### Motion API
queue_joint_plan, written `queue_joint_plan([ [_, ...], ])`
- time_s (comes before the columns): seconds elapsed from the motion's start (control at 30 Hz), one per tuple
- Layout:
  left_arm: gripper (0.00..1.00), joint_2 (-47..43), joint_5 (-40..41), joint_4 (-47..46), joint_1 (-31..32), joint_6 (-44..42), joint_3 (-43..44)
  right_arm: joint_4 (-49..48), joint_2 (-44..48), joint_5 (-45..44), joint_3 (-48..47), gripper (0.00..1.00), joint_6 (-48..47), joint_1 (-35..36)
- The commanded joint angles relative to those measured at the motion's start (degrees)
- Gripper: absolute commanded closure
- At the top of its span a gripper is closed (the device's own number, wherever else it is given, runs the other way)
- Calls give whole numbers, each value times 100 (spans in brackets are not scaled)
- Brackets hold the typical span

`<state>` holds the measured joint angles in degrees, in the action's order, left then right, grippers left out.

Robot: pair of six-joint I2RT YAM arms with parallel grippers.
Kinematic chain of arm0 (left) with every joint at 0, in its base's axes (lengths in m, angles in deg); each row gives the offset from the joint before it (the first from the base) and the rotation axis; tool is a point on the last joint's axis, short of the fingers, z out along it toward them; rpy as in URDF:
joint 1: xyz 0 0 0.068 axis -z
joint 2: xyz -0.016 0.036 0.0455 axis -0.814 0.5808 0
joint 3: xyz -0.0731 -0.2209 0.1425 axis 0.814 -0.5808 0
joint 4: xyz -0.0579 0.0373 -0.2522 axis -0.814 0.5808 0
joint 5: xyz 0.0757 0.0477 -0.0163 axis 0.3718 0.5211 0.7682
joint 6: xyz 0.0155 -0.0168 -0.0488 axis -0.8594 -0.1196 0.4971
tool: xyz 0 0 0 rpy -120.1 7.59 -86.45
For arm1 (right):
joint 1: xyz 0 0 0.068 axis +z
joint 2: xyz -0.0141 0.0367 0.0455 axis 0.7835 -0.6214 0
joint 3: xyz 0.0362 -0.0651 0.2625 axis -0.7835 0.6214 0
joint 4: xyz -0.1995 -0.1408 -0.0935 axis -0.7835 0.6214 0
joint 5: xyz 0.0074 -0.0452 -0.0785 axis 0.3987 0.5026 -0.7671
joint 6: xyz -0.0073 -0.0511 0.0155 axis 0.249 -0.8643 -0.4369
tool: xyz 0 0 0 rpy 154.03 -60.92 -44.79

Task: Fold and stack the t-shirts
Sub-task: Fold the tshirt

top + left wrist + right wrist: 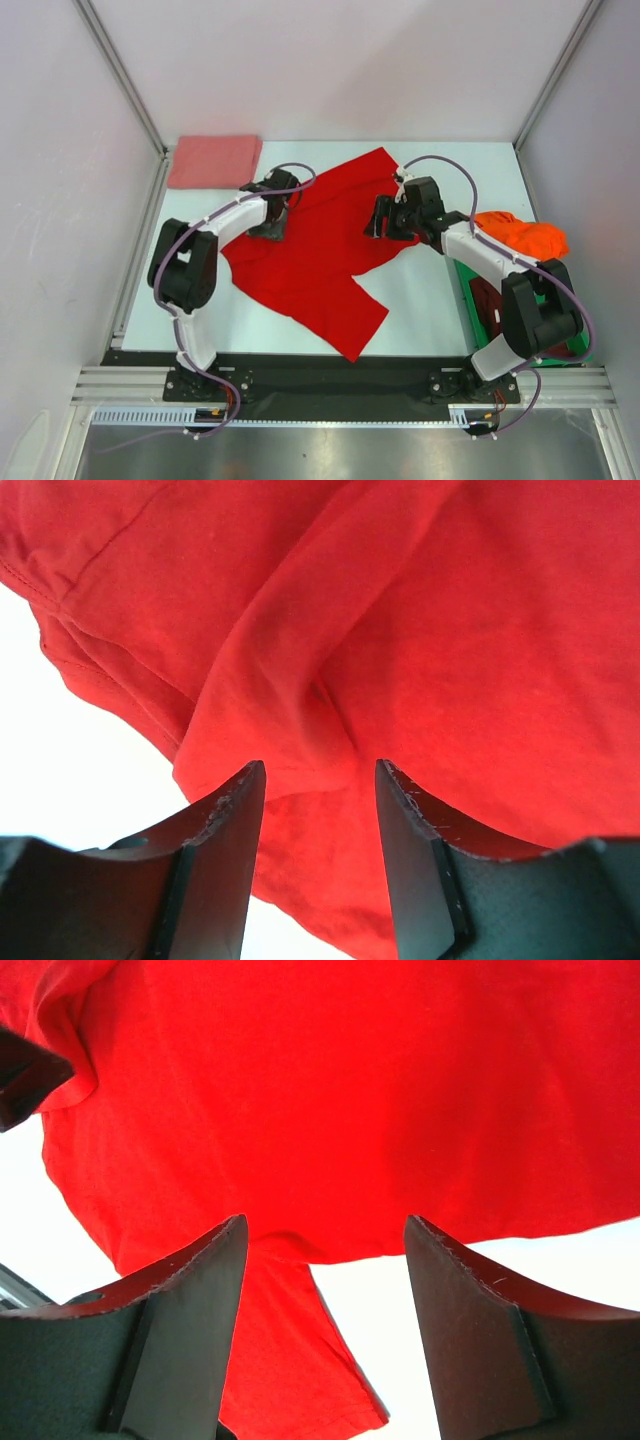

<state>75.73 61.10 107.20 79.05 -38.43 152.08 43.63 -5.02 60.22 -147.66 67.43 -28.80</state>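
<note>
Under the left pincer (320,765) and right pincer (325,1220), both open and empty, lies the red t-shirt (310,265)

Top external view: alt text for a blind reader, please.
A red t-shirt lies spread on a table, with the left hand and right hand over it. A folded salmon-pink t-shirt lies far left; an orange t-shirt sits at right.

Bright red plain cloth t-shirt (320,260); folded salmon-pink cloth t-shirt (213,160); crumpled orange cloth t-shirt (525,236); dark maroon cloth t-shirt (487,302); green plastic bin (463,290); white table (430,300).
</note>
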Motion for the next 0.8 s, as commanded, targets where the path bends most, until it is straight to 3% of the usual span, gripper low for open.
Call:
queue_joint_plan([
  [0.0,47,207,406,-23,-21,167,236,-179,207,30,-13,31,-3,147],
  [0.13,47,497,292,-40,-30,106,403,-232,154,21,-21,31,6,279],
  [0.23,55,603,90,-93,-82,27,404,-337,49,100,-65,32,32,393],
  [0.33,69,577,-77,-49,-153,-104,395,-635,-223,214,-127,32,190,542],
  [0.37,78,560,-173,-14,-188,-157,413,-758,-337,415,-179,33,278,586],
  [0.5,99,349,-1112,153,-468,-342,457,-1715,-995,803,-355,43,700,849],
  [0.6,99,182,-1325,294,-609,-483,422,-2506,-1461,1224,-592,47,1199,1025],
  [0.63,100,51,-1447,311,-662,-553,395,-2796,-1802,1547,-645,56,1593,1061],
  [0.77,99,-222,-2160,320,-1066,-676,299,-4377,-2701,1832,-935,67,2613,1272],
])
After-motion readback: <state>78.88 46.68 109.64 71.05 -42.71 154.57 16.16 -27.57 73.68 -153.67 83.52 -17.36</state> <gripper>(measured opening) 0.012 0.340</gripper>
